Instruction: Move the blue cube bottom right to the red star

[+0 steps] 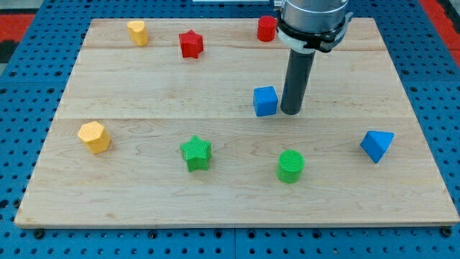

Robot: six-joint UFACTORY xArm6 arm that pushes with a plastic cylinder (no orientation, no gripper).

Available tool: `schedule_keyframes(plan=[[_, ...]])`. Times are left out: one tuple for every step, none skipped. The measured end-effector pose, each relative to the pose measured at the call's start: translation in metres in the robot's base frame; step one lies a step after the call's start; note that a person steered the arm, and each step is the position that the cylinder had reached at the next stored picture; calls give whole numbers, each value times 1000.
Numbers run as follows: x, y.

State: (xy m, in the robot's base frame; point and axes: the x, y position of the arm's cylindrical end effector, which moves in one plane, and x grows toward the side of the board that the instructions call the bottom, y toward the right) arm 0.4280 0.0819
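The blue cube point(265, 101) sits a little right of the bench's middle, on the far half of the board. My tip point(290, 111) stands just beside the cube's right face, so close that I cannot tell whether the two touch. There is no gripper on this arm, only the straight dark rod, so nothing is held.

The red star point(191, 44) lies well apart from the cube, far and to the left, near the board's far edge. A red cylinder point(267, 29) stands at the far edge, almost straight beyond the cube and just left of the arm's body. A yellow block point(138, 32), rounded and of unclear shape, sits left of the star.

On the near half, a green star point(195, 153) lies left of a green cylinder point(291, 166). A blue triangular block point(376, 145) is far right, and a yellow hexagonal block point(94, 137) is far left. All rest on the pale wooden bench point(144, 86).
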Motion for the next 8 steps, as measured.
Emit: schedule_keyframes(plan=[[4,-45],[-25,-25],[7,-16],[16,-48],[-7,-51],[-39,-47],[-70,-69],[-52,-70]])
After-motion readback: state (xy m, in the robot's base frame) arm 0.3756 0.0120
